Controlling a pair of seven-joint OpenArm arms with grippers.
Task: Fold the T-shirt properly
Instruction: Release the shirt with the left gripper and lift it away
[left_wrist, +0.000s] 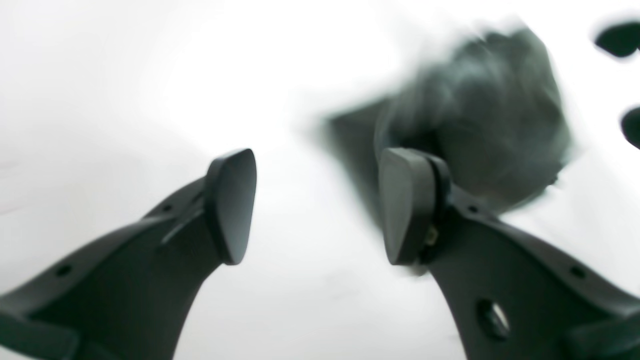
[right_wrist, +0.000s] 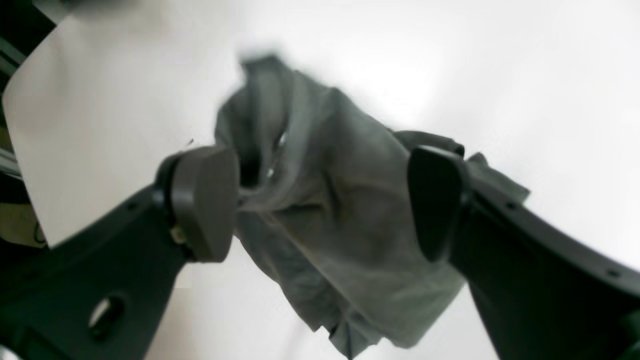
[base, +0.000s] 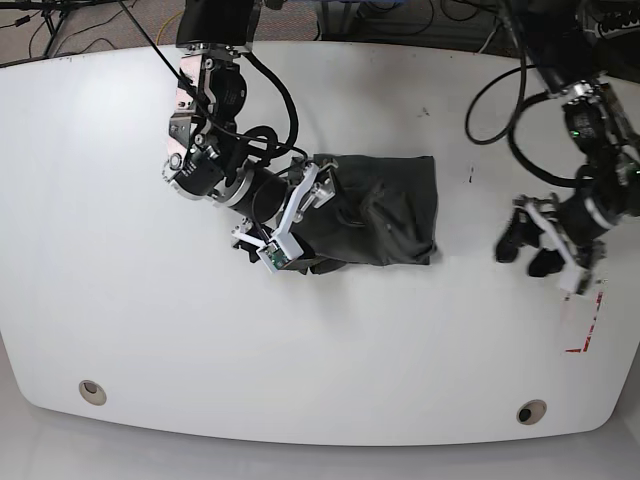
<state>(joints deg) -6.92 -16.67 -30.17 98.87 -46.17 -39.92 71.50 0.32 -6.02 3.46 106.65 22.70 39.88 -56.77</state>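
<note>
The T-shirt (left_wrist: 480, 115) is showing in my left wrist view as a blurred dark bundle beyond the left gripper (left_wrist: 315, 207), whose jaws are standing apart on nothing. In the right wrist view I am seeing creased grey cloth between the parted, unclosed pads of the right gripper (right_wrist: 325, 205). In the base view it is lying bunched mid-table (base: 120, 320), nearer the far edge.

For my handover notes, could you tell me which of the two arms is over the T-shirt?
The right gripper, jaws open above the T-shirt; the left gripper hangs apart over bare table.
</note>
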